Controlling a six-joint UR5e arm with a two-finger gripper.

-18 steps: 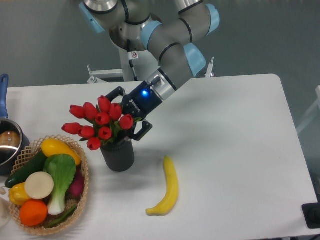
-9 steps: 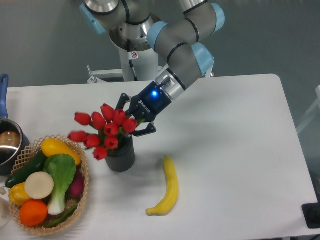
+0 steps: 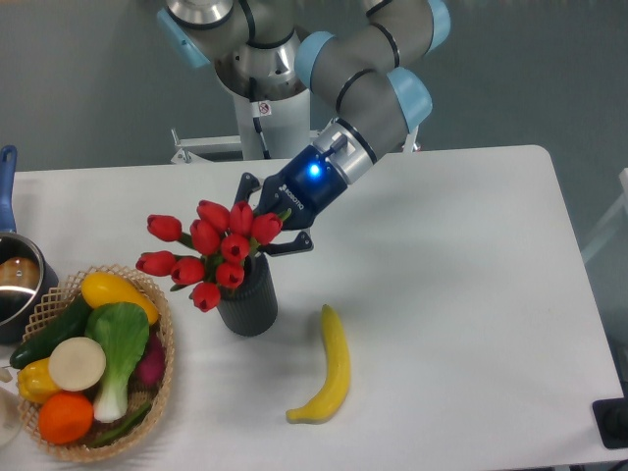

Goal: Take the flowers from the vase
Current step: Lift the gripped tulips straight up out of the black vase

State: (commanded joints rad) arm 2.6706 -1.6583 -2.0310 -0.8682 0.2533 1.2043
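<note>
Step in hand: the lift. Gripper is closed narrow on the flowers, fingers either side of the stems just behind the buds, coming in from the right and far side at a slant. The grip looks set; the bunch leans left out of the vase, lower stems apparently not clear of the mouth, though leaves hide the rim.

Next move, by my reading: draw the bunch up and out along the line of the stems, high enough for the stem ends to clear. Risk: the vase may ride up or tip if the stems bind.

Flowers: about nine red tulip buds, tight and glossy, green stems and leaves between them; the spread is wider than the vase. They sit left of table centre, overhanging toward the wicker basket.

Vase: dark grey, ribbed, cylindrical, standing on the white table but looking slightly tilted.

Nearby: banana just right and nearer; the basket, at left, holds vegetables and fruit; a pot sits at the far left edge.
</note>
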